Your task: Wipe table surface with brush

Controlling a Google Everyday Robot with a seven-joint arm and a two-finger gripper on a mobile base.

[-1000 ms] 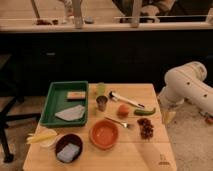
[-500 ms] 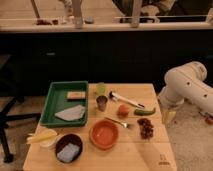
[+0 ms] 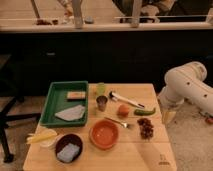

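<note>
The brush (image 3: 127, 100) lies flat on the far half of the tabletop (image 3: 145, 151), slanting from its small black head near the middle back toward the right edge. Its slim handle is whitish along its length, and nothing holds it. Just beside the handle's end sits a curved green pepper (image 3: 144, 111), with a round orange fruit (image 3: 123, 110) to its left. Near the brush head a small metal cup (image 3: 101, 103) stands upright, and behind it is a pale green tumbler (image 3: 101, 88) that I can barely separate from the wood. A thin fork (image 3: 117, 121) lies in front of the fruit, next to a dark knobbly cluster (image 3: 146, 128) that I cannot identify. Closer to me is a glossy orange bowl (image 3: 104, 134), then a dark bowl (image 3: 68, 147) holding something bluish and soft-looking. At the left edge sits a yellow object (image 3: 42, 136) whose shape is unclear. The green plastic tray (image 3: 50, 101) on the left carries a tan block (image 3: 76, 95) and a crumpled grey cloth (image 3: 70, 114). The planked tan wood has a small dark mark (image 3: 162, 161) at its near right corner. The bulky white arm (image 3: 187, 85) is cut off at the right border. The pincer (image 3: 168, 116) hangs off the tabletop's right edge, well apart from the brush, and I cannot tell its state.
</note>
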